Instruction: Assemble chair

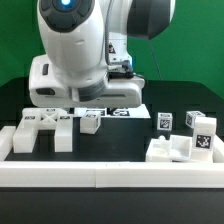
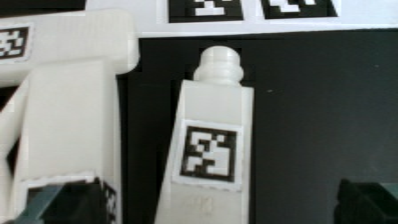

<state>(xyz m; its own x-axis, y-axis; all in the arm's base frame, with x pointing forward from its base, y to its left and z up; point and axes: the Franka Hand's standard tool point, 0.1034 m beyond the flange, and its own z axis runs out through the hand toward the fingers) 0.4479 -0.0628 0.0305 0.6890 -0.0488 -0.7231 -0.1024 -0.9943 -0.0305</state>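
Observation:
In the wrist view a long white chair post [image 2: 214,130] lies flat on the black table. It has a rounded peg [image 2: 215,64] at its far end and a square marker tag [image 2: 210,152] on its face. My gripper [image 2: 214,206] is open above it, with one dark finger [image 2: 68,203] on each side of the post and not touching it. A wider white chair piece [image 2: 63,100] lies right beside the post. In the exterior view the arm [image 1: 72,50] leans down over the white parts [image 1: 48,127] at the exterior view's left, and its fingers are hidden.
The marker board [image 2: 249,10] lies just beyond the post's peg [image 1: 120,111]. Three tagged white blocks [image 1: 163,122] [image 1: 201,130] and a low white piece [image 1: 172,150] stand at the exterior view's right. The chair post lies left of mid-table. A long white border rail [image 1: 110,176] runs along the front.

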